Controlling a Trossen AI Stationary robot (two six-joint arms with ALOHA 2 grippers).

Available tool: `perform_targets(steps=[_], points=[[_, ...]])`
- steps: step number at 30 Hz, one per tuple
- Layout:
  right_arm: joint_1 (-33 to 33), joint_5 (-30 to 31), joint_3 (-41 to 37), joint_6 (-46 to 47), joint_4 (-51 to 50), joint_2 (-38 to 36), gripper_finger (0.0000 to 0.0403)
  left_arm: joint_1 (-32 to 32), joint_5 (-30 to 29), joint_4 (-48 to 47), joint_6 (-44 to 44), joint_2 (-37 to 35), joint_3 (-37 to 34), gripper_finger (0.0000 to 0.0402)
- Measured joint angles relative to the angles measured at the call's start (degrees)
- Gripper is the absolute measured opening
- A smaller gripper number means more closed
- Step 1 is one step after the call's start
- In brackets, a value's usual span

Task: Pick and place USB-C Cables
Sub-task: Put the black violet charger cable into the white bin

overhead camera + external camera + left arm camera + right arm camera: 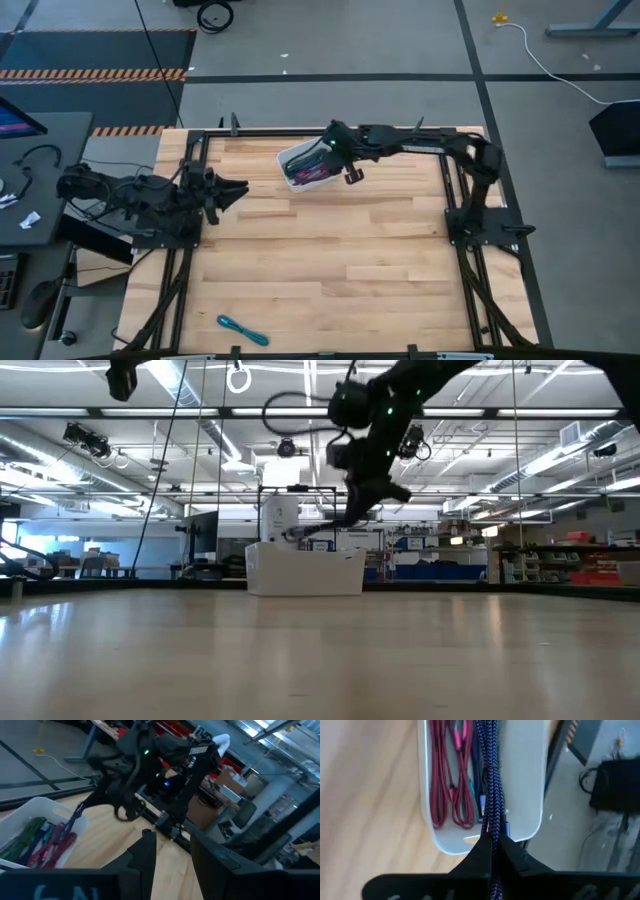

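Note:
A white bin (300,165) sits at the table's far middle and holds magenta, green and teal cable bundles (452,785). My right gripper (492,844) is over the bin's right end, shut on a purple braided cable (490,775). In the left wrist view this cable (74,819) slants down from the right gripper (86,806) into the bin (35,810). A teal cable (243,330) lies flat on the table by the near edge. My left gripper (172,854) waits open at the table's left side (235,190), touching nothing. My right gripper pinches the purple cable bundle at one end (493,832) between its two fingers, which lie along the cable. The fingers slant down from the table's right side. The cable hangs below them over the bin; I cannot tell whether its lower end (62,834) touches the cables inside.
Black arm frames run along the table's left (170,260) and right (480,260) sides. Bare wood lies between them, from the bin to the near edge. In the low view the bin (305,570) stands far back under the right arm (370,430).

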Motion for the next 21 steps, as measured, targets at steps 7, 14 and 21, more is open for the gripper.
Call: perform_targets(steps=[7, 14, 21], points=[[-2.2, -0.2, 0.1, -8.5, 8.6, 7.2, 0.0010, 2.0, -5.2, 0.0, -1.7, 0.0, 0.0, 0.0126], [-3.0, -3.1, 0.2, -9.0, 18.9, 10.1, 0.0014, 3.6, -9.8, 0.1, -2.8, 0.0, 0.0, 0.0125], [-4.7, -4.6, 0.1, -8.8, 24.4, 12.6, 0.0022, 4.7, -11.6, 0.0, -4.5, 0.0, 0.0, 0.0126]])
